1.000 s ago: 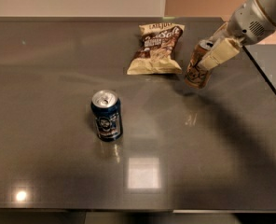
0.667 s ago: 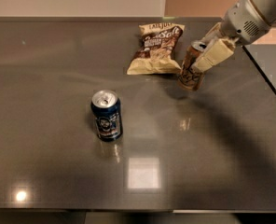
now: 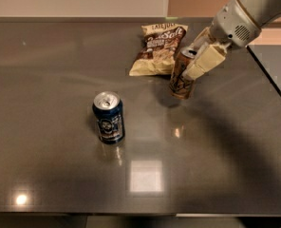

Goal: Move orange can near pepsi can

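Two cans share the table. The orange can leans at the back right, just beside the chip bag, clamped between the pale fingers of the gripper. The pepsi can stands upright, well apart, toward the front left.

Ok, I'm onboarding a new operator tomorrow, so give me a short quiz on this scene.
1. True or false: the pepsi can stands upright, apart from the claw.
2. What does the claw, at the upper right of the table, grip? A) nothing B) the orange can C) a bottle
3. Which thing lies nearest the orange can?

Key: 1 true. 2 B; the can is tilted in the claw. 3 the chip bag, just to its left.
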